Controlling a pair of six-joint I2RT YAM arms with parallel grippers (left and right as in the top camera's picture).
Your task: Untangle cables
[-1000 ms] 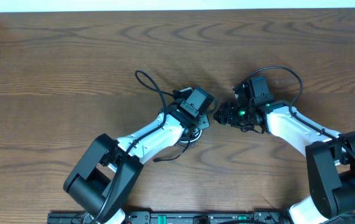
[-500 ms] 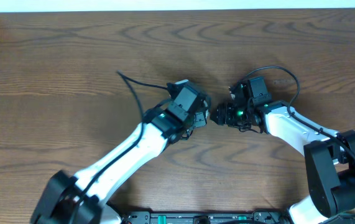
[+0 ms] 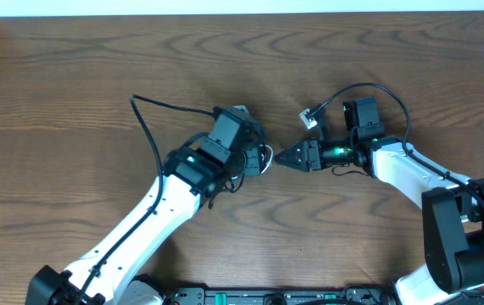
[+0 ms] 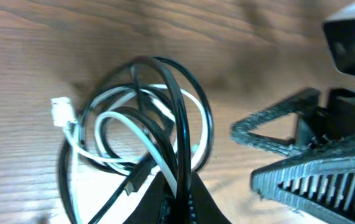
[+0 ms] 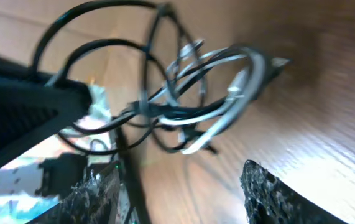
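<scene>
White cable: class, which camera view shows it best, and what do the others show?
The left wrist view: the white cable is sharp, its loops and plug end clear among the black cables. The right wrist view shows it blurred; the overhead view shows only a sliver beside the left claw.

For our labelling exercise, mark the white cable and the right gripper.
white cable (image 4: 61, 111), left wrist view, on its plug end.
right gripper (image 3: 280, 158), overhead view, midway between its fingertips.
</scene>
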